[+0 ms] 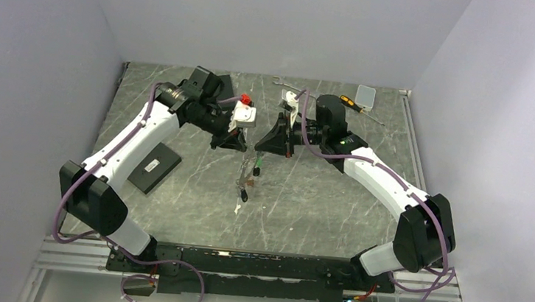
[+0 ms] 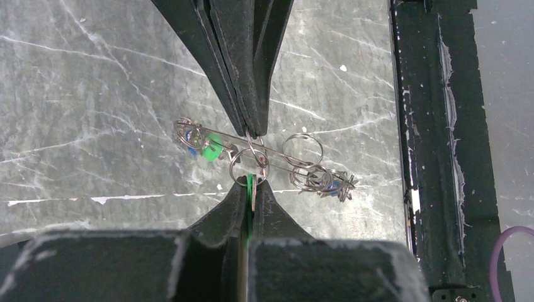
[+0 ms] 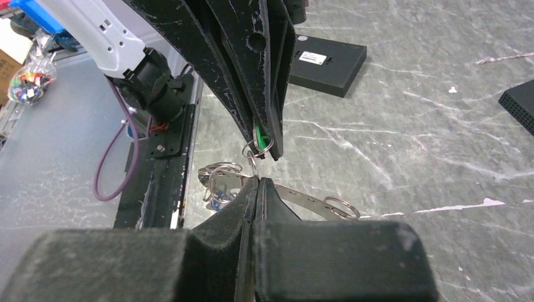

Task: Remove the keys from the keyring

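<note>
the table [image 1: 319,200] is a grey-green stone-look slab with white veins and a few white flecks. a flat black box [image 1: 155,168] with a small white label lies on its left side. the corner of a second black box [image 3: 521,108] shows further back. along the far edge lie a thin metal wrench [image 1: 283,85], a screwdriver [image 1: 349,103] with a yellow and black handle, and just beside it a small pale box [image 1: 365,94].

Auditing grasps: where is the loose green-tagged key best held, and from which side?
Probably its flat green tag, the widest part, pinched across the faces from that outer end of the keyring: the left tool and right tool, both shut, crowd the middle.
</note>
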Motion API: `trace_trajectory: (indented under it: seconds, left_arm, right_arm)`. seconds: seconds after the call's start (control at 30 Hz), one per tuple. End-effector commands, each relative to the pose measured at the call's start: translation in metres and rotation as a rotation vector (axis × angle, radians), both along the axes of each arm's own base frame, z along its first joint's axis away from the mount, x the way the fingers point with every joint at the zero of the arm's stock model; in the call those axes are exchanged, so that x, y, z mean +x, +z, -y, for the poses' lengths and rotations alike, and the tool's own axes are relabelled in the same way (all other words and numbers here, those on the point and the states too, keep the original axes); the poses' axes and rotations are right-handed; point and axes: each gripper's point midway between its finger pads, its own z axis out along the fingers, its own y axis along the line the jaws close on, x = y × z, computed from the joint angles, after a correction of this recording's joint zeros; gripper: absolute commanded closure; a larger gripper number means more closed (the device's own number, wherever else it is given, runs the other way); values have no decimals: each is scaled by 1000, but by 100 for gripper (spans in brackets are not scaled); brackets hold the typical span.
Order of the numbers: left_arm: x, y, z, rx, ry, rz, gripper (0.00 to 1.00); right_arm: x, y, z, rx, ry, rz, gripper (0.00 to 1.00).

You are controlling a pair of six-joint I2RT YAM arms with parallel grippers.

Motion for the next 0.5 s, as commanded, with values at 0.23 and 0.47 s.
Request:
trace_trajectory:
  seconds: [0.23,0.47]
  left_arm:
    - [-10,5,2,-40,-14,-24,100]
    - [-14,-3,2,-21,-23,-33,100]
  right_arm:
    - [1,32,0,75,16,96,100]
    - [4,35,0,87,-3,57,100]
